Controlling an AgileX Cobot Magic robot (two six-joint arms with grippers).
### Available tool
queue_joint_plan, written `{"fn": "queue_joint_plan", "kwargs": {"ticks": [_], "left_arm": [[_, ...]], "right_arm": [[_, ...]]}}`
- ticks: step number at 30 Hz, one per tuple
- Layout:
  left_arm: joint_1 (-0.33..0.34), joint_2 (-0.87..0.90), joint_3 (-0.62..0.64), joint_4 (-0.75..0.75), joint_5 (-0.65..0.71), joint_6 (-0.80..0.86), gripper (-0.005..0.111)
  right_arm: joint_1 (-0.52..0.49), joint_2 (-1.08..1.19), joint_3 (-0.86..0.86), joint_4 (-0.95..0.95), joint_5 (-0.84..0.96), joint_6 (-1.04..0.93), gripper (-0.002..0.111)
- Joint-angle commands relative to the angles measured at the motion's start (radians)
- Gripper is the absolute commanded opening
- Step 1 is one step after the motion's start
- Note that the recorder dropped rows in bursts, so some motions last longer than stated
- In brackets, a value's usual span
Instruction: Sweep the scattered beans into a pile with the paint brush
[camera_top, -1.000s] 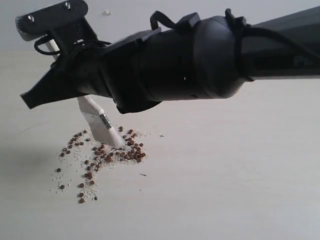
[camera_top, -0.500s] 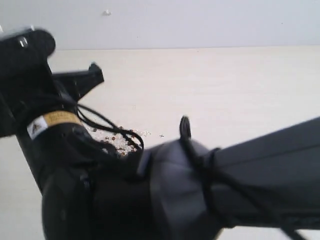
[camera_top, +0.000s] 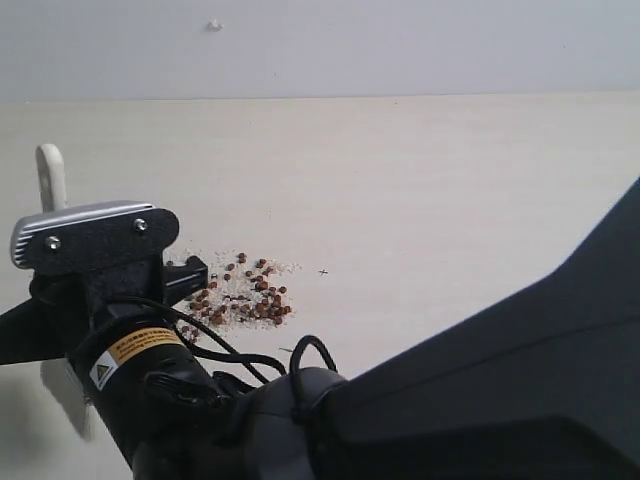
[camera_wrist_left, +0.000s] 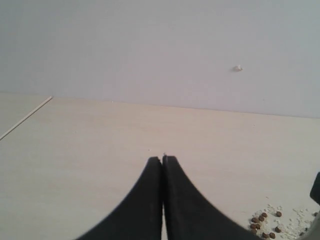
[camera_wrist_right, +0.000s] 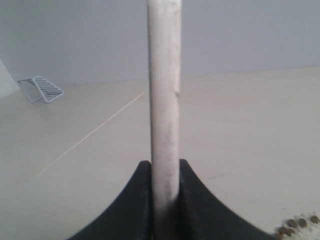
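The beans (camera_top: 245, 293) lie as a loose reddish-brown pile mixed with white grains on the pale table; a few also show in the left wrist view (camera_wrist_left: 264, 226) and the right wrist view (camera_wrist_right: 298, 223). My right gripper (camera_wrist_right: 165, 167) is shut on the pale wooden handle of the paint brush (camera_wrist_right: 164, 90). In the exterior view the handle end (camera_top: 47, 172) sticks up at the left, beside the pile, and a pale blur below the arm (camera_top: 66, 396) may be the brush head. My left gripper (camera_wrist_left: 163, 159) is shut and empty, left of the beans.
My right arm (camera_top: 450, 390) fills the lower part of the exterior view and hides the table left of and below the pile. A wire-mesh object (camera_wrist_right: 41, 89) lies far off on the table. A small dark mark (camera_top: 323, 271) sits right of the beans.
My right arm dropped from above the beans to the lower left foreground. The brush left the pile and now stands to its left, handle end up.
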Motion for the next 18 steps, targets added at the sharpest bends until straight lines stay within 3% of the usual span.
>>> {"fn": "queue_joint_plan", "kwargs": {"ticks": [1,10,18], "left_arm": [[0.001,-0.007,-0.001,-0.005,0.004,0.000,0.000],[0.001,-0.007,-0.001,-0.005,0.004,0.000,0.000],[0.001,-0.007,-0.001,-0.005,0.004,0.000,0.000]], "right_arm": [[-0.010,0.023,-0.001,0.059,-0.040,0.024,0.000],[-0.034,0.080,-0.033,-0.009,-0.055,0.081,0.000],[-0.098,0.102,-0.101,-0.005,0.103,0.081,0.000]]}}
